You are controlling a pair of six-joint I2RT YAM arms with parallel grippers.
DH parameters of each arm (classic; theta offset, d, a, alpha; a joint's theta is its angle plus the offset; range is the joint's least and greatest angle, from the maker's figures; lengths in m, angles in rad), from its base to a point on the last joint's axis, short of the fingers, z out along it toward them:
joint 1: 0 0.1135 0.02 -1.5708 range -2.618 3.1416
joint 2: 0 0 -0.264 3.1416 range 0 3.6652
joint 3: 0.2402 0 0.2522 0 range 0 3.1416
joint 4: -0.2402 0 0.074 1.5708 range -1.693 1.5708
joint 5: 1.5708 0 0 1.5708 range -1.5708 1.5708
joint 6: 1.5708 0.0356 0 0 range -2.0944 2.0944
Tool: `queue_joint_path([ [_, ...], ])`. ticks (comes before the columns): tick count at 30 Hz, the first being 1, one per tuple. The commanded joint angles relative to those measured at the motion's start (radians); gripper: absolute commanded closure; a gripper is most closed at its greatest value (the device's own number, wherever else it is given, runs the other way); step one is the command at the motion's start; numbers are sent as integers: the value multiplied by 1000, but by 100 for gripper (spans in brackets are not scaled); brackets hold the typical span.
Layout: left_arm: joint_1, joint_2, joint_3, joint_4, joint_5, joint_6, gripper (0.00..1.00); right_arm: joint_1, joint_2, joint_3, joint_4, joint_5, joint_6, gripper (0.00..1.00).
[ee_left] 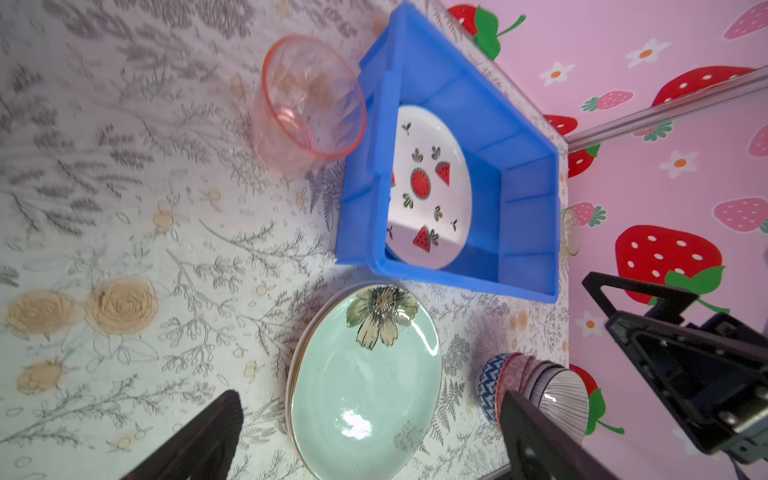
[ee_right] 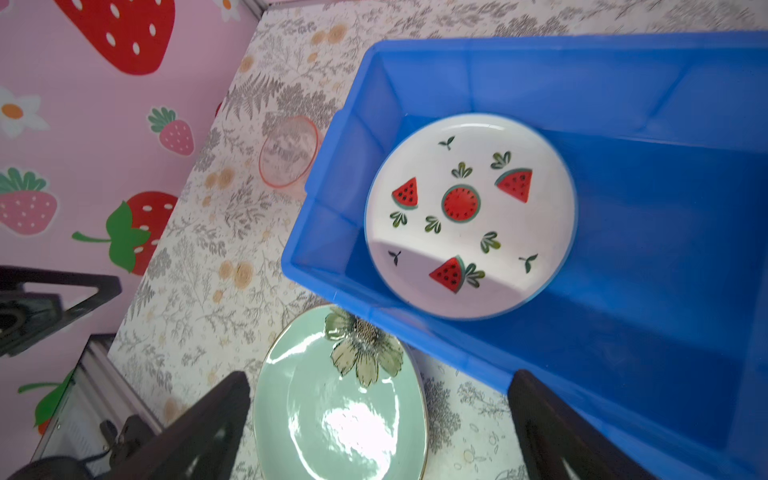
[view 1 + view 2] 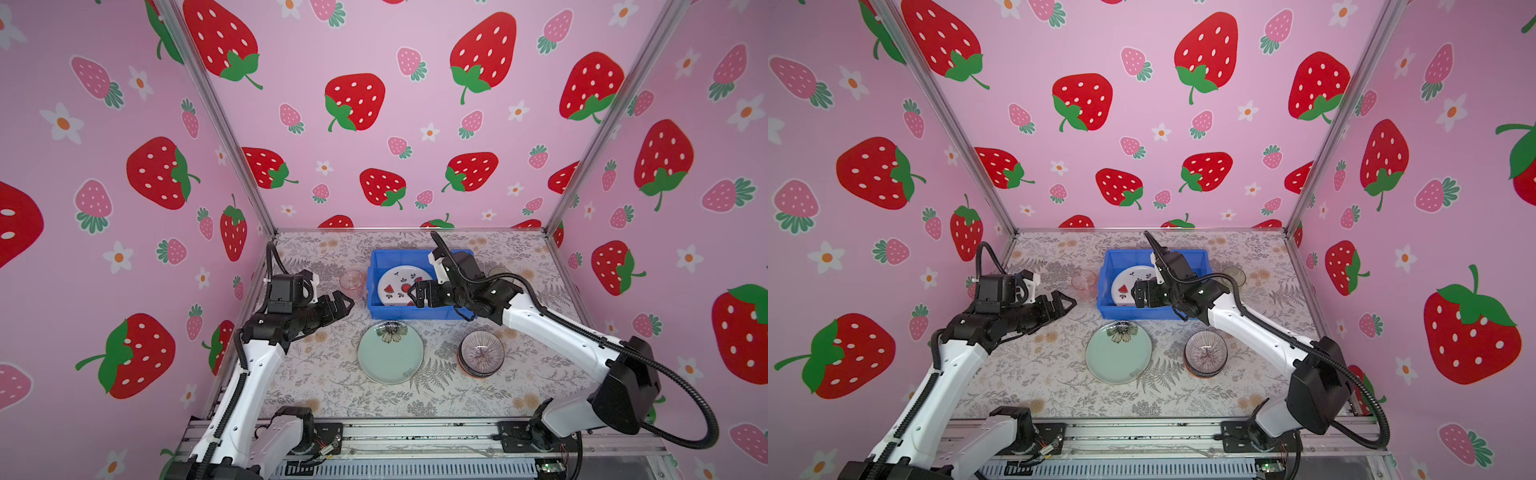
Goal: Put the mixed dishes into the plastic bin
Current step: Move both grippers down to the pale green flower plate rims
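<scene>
My right gripper (image 3: 414, 294) hangs over the plastic bin (image 3: 409, 312) with its jaws spread wide and nothing between them. My left gripper (image 3: 345, 302) is just as wide apart and empty, hovering near the bin's left end. The bin sits toward the back of the table (image 3: 316, 374), open side up, its long axis running left to right in both top views. The watermelon-print plate (image 3: 397, 282) lies face up in the bin's left end. The pale green flowered plate (image 3: 390, 355) lies just in front of the bin, its flower toward the bin wall. To its right stands the nested stack of bowls (image 3: 481, 353), mouths up, the purple-striped one on top. The pink tumbler (image 3: 352, 282) stands upright just beside the bin's left wall. The green tumbler (image 3: 1233, 275) stands beyond the right end, partly hidden by my right arm.
</scene>
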Motion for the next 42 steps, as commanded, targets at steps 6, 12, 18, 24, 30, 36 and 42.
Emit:
queue_joint_path([
  [6,-157,-49,-190,61,-19,-180,0,67,-53,-175,44,-87,73,3],
  [12,-225,-22,-248,141,-7,-201,0,103,-35,-256,111,-108,128,4],
  [18,-227,-12,-315,230,28,-218,0,113,23,-267,127,-112,129,4],
  [24,-227,-15,-360,259,27,-229,0,114,93,-265,150,-120,129,4],
  [30,-227,-15,-388,281,21,-233,0,114,135,-257,146,-129,125,4],
  [36,-227,-13,-417,302,20,-250,0,120,158,-256,164,-144,131,4],
  [42,-227,-17,-436,332,18,-270,0,135,179,-252,188,-160,140,4],
])
